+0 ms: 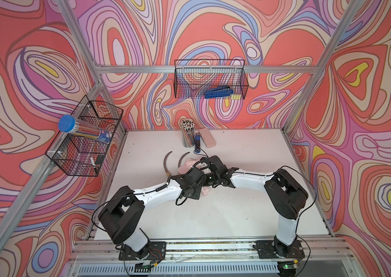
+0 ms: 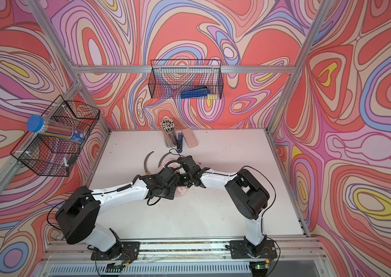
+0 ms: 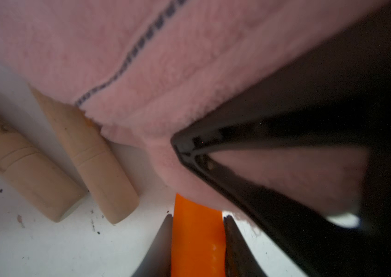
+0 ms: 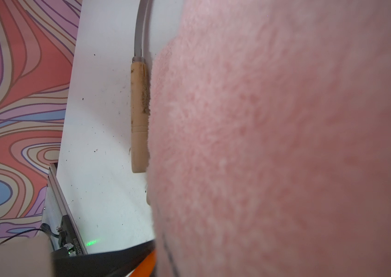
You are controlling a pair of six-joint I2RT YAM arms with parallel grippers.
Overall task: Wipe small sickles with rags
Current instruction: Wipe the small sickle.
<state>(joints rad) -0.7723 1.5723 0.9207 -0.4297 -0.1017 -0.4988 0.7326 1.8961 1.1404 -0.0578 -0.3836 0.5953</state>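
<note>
We have the left pincer [image 3: 198, 217] closed around the handle of the orange-handled sickle [image 3: 197, 242], one jaw on either flank. Just ahead of its tips, the right pincer [image 3: 185, 150] is pinched shut on a fold of the rag [image 3: 165, 60]. The cloth spreads over where this sickle's blade should run, but the blade itself is hidden from us. We judge the wiping of this one to be under way, not finished.

Off to one side of the left pincer, clear of its jaws, the two wooden-handled sickles lie side by side on the table [image 1: 237, 203]. The nearer one [image 3: 98, 167] has its handle touching the rag's edge, and the farther one [image 3: 28, 177] lies just beyond it. The farther handle carries brown grime, and dark specks dot the table around both. We reckon these two are left to do — though whether their blades have already met the cloth, we cannot tell.
</note>
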